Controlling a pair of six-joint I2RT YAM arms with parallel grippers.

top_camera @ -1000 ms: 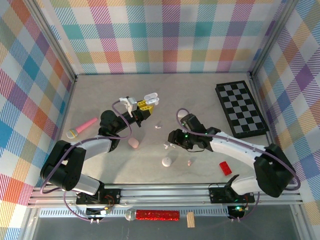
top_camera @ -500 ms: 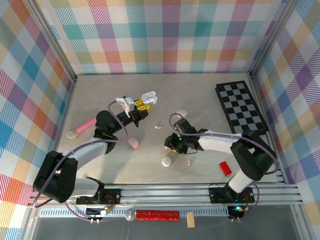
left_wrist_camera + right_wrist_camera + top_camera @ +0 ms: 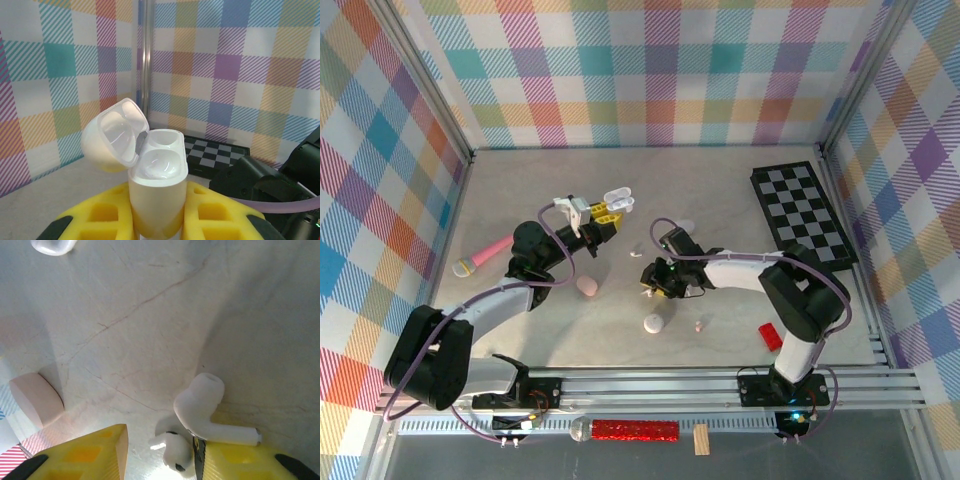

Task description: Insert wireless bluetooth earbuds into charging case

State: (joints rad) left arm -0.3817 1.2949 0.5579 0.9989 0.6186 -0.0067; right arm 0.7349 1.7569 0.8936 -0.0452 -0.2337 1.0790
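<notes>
Right gripper (image 3: 160, 440) sits farther left now, jaws spread astride two white earbuds (image 3: 200, 400); pinch just one while left gripper (image 3: 157, 212) clamps the open charging case (image 3: 159, 175).

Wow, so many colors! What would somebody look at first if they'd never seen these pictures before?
Probably the white charging case, its lid flipped open, held upright by the left gripper in front of the rainbow plaid walls. Next comes a white earbud lying on the table between the yellow jaws of the right gripper. The black-and-white checkerboard at the far right also stands out.
</notes>
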